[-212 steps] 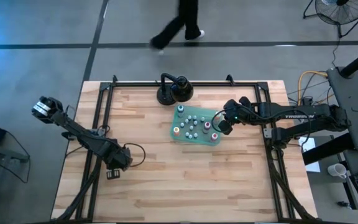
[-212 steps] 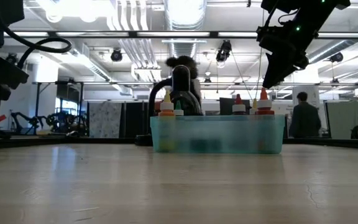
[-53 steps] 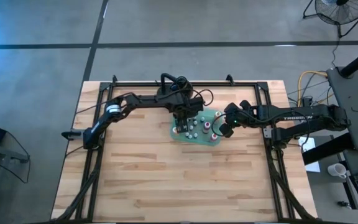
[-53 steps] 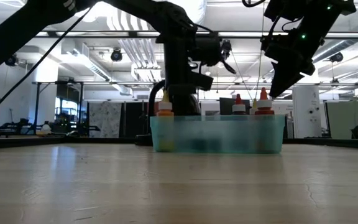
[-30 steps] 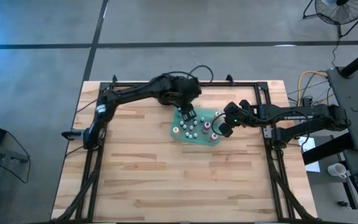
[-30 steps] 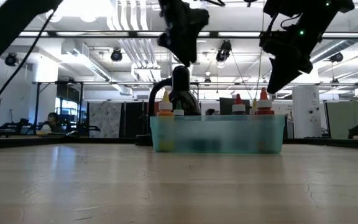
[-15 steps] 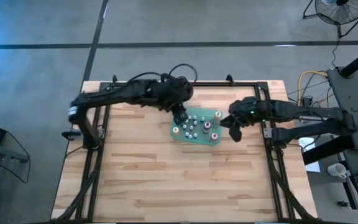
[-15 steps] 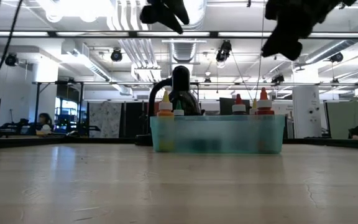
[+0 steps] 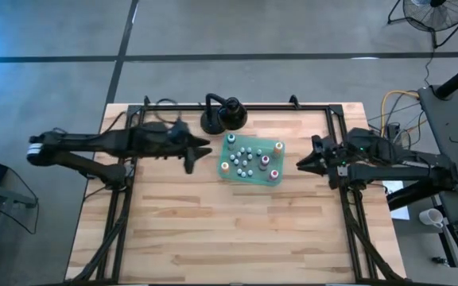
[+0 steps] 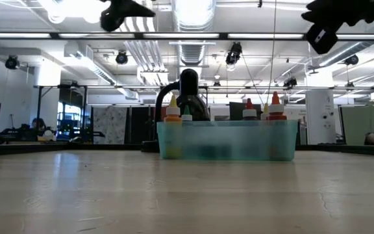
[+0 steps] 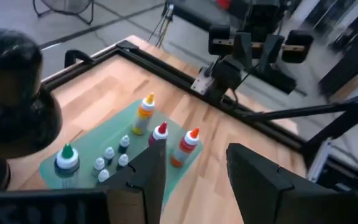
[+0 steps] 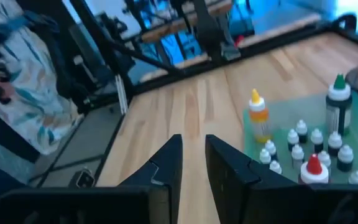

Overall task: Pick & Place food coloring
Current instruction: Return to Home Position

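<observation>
Left of bin, up off the table: left gripper (image 9: 197, 149), dark blocky hard-edged fingers (image 11: 143, 180) partly open, nothing between them. Pointed toward bin, clearly apart from it. Opposite side, near bin's right edge but not touching: right gripper (image 9: 302, 164), same matte black fingers (image 12: 166, 165), only a narrow slit between, also empty. In low view both up against the ceiling lights, well above the bottle tops.

Between the two: bin (image 10: 229, 146), shallow, rectangular, translucent teal plastic, rounded corners, frosted walls, contents only a blur through them. Flat on table toward back edge, slightly skewed to the table's sides.

Inside bin: food coloring (image 9: 249, 157), all bottles upright, none on bare wood. In the middle, cluster of tiny squat whitish bottles with small round caps, some pale, some dark. Around the edges, taller dropper bottles with tapered cone nozzles: orange bottle (image 11: 143, 118) with yellow tip, red-tipped bottles (image 11: 160, 134), green-capped bottle (image 11: 67, 160) with whitish body. Smooth glossy plastic; cone tips poking above bin rim in low view.

Just behind bin: black stand (image 9: 223, 115), round base, glossy domed head.

Under everything: table (image 9: 213, 230), pale butcher-block wood in long narrow staves, black metal rails (image 9: 308, 106) along back and sides.
</observation>
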### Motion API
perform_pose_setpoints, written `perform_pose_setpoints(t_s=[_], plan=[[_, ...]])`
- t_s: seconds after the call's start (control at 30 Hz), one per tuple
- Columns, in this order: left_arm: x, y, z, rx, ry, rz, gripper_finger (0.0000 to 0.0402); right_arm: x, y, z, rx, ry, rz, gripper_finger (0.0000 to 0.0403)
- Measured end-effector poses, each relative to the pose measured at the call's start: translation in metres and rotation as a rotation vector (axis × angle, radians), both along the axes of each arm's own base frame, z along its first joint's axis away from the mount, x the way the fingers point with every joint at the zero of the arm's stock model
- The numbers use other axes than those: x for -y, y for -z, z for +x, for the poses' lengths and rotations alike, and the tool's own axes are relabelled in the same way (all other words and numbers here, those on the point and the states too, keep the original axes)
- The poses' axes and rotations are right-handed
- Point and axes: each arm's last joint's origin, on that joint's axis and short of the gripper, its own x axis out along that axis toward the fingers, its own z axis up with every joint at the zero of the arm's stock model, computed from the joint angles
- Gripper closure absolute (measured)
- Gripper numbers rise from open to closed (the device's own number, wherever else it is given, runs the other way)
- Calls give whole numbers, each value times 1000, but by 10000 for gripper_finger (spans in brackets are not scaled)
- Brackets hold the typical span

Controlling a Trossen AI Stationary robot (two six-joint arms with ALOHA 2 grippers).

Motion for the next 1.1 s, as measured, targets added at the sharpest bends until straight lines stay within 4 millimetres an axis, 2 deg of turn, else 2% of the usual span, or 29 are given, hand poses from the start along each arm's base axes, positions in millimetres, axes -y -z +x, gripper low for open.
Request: perform_pose_setpoints(t_s=[0.2, 0.3, 0.47, 0.63, 0.73, 0.93, 1.1], plan=[[1, 31, -43, 39, -9, -21, 262, -2, 9, -19, 71, 36, 17, 339], [2, 45, -58, 59, -23, -93, 262, -3, 13, -26, 100, 36, 14, 339], [4, 63, -73, 101, 46, -36, 262, -5, 17, -39, 178, 35, 0, 339], [6, 80, -85, 191, 141, 27, 262, -5, 31, -48, 244, 90, 35, 339], [6, 91, -92, 242, 143, 47, 262, -5, 42, -48, 307, 94, 52, 339], [7, 110, -106, 349, 140, 62, 262, -3, 65, -32, 400, 70, 88, 339], [7, 122, -113, 368, 138, 55, 262, -2, 92, -24, 388, 80, 162, 339]])
